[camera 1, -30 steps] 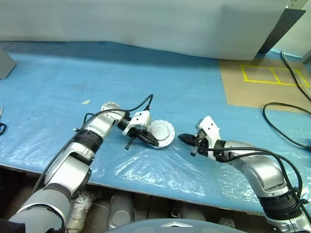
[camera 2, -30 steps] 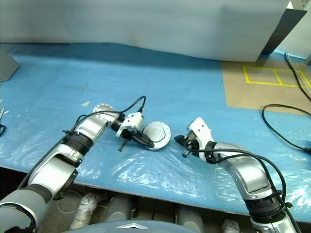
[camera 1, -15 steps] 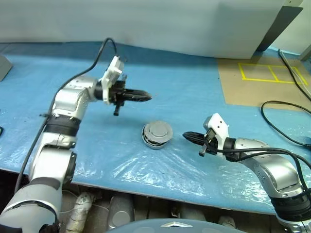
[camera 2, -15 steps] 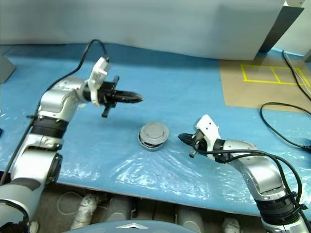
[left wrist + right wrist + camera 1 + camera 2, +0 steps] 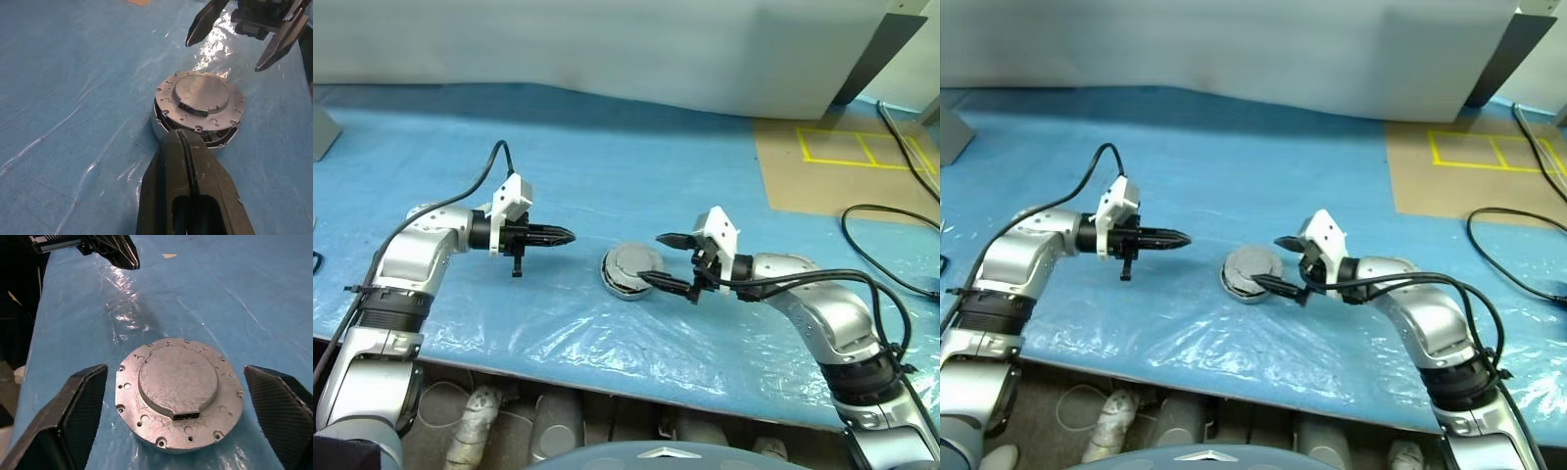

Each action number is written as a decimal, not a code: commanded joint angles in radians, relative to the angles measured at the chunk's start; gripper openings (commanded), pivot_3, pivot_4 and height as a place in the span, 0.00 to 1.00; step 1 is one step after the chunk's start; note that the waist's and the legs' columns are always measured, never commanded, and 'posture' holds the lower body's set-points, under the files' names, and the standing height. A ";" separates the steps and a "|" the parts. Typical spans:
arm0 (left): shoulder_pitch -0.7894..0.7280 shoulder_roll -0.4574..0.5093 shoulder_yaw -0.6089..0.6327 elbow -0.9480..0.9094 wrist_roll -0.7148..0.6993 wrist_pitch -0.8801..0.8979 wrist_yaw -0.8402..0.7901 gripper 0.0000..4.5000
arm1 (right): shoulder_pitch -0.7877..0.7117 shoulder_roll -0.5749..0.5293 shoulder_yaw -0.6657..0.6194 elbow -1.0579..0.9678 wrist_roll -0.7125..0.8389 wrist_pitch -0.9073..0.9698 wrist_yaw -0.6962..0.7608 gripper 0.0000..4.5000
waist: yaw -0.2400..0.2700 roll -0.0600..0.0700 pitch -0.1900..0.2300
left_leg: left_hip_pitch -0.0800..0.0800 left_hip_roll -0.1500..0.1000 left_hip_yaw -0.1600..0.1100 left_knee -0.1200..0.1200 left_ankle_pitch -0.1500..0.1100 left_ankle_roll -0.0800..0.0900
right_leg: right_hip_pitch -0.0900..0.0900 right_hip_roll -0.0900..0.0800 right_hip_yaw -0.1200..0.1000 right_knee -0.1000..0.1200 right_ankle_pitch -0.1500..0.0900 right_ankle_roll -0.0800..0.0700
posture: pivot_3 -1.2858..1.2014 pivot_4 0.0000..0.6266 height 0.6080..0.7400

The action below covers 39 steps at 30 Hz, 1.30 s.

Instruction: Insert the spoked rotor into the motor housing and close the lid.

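The lid (image 5: 200, 100), smooth silver face up, lies on the motor housing (image 5: 619, 286) in the middle of the blue sheet. Dark windings show through a gap under the lid's rim (image 5: 215, 139). The spoked rotor is hidden. My left gripper (image 5: 560, 235) is shut and empty. It hovers a short way to the left of the housing and points at it. My right gripper (image 5: 663, 260) is open just right of the housing, one finger on each side of the lid's (image 5: 178, 387) edge, apart from it. The shut left fingers (image 5: 183, 147) aim at the housing wall.
A blue plastic sheet (image 5: 509, 157) covers the table. At the far right is a brown board (image 5: 832, 176) with yellow tape lines. Black cables (image 5: 891, 245) loop at the right edge. A grey panel (image 5: 607, 49) stands along the back. The table's front edge (image 5: 607, 377) is near.
My left gripper left the lid, swung up and away, and now hovers left of the housing. My right gripper opened and moved left up to the housing.
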 commanded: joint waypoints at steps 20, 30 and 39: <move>0.025 -0.012 0.004 -0.113 -0.039 0.043 0.075 0.00 | -0.089 0.057 0.176 0.253 -0.233 -0.237 0.095 0.87 | -0.002 0.000 0.000 | 0.001 0.000 0.001 0.004 0.000 0.000 | -0.001 0.000 0.001 0.006 0.000 0.000 | 0.52 0.24 1.00; 0.020 -0.021 -0.010 -0.101 -0.034 0.032 0.073 0.00 | -0.113 0.113 0.171 0.208 -0.249 -0.186 0.071 0.66 | -0.024 0.000 0.000 | 0.002 0.001 0.001 0.005 0.000 0.000 | -0.001 0.000 0.002 0.007 0.000 0.000 | 0.52 0.24 1.00; 0.036 -0.051 -0.015 -0.092 -0.030 0.019 0.093 0.00 | -0.176 0.152 0.134 0.144 -0.219 -0.062 0.031 0.66 | -0.024 0.000 0.000 | 0.002 0.001 0.002 0.005 0.000 0.000 | -0.001 0.001 0.003 0.008 0.000 0.000 | 0.52 0.24 1.00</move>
